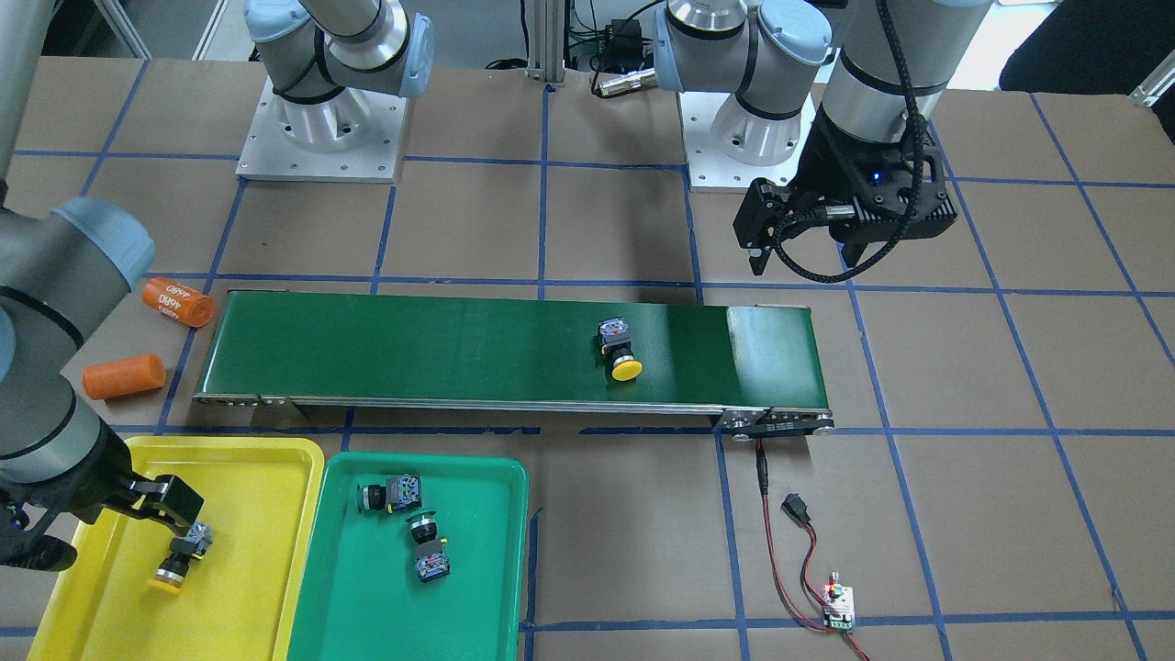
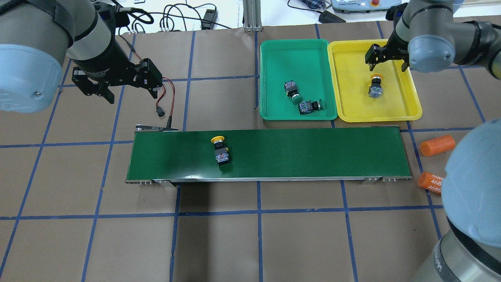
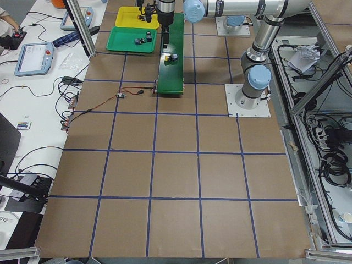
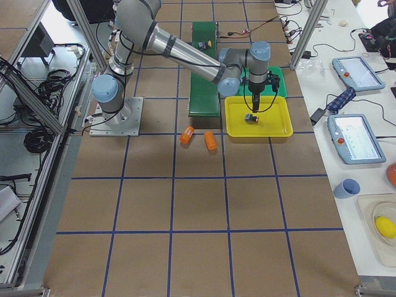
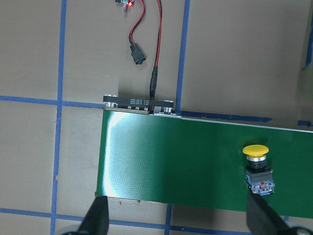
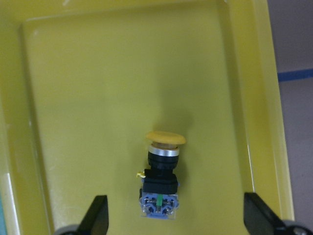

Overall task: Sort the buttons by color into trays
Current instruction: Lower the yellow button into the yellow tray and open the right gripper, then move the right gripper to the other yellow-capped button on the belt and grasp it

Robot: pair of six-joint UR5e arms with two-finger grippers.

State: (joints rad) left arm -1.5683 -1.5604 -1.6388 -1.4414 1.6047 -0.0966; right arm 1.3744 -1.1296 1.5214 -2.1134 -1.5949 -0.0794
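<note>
Belt button (image 5: 257,169): cap toward 12 o'clock, lying at 4 o'clock from the left pincer (image 5: 178,215).
Left pincer: open, likely nearer.
Right pincer (image 6: 176,214): open above the tray button (image 6: 160,181).

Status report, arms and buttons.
Left gripper open; right gripper open over yellow button in yellow tray. Green buttons both in green tray. Second yellow button lying on conveyor belt, unobstructed.

Dark-green conveyor belt (image 2: 274,154) lies mid-table on brown paper w/ blue tape grid (image 2: 78,196). In overhead view, plain orange cyl. (image 2: 437,145) and orange cyl. printed 4680 (image 2: 430,183) sit apart off the belt's 3 o'clock end. Black plug (image 2: 159,112) is near its 10 o'clock corner.
</note>
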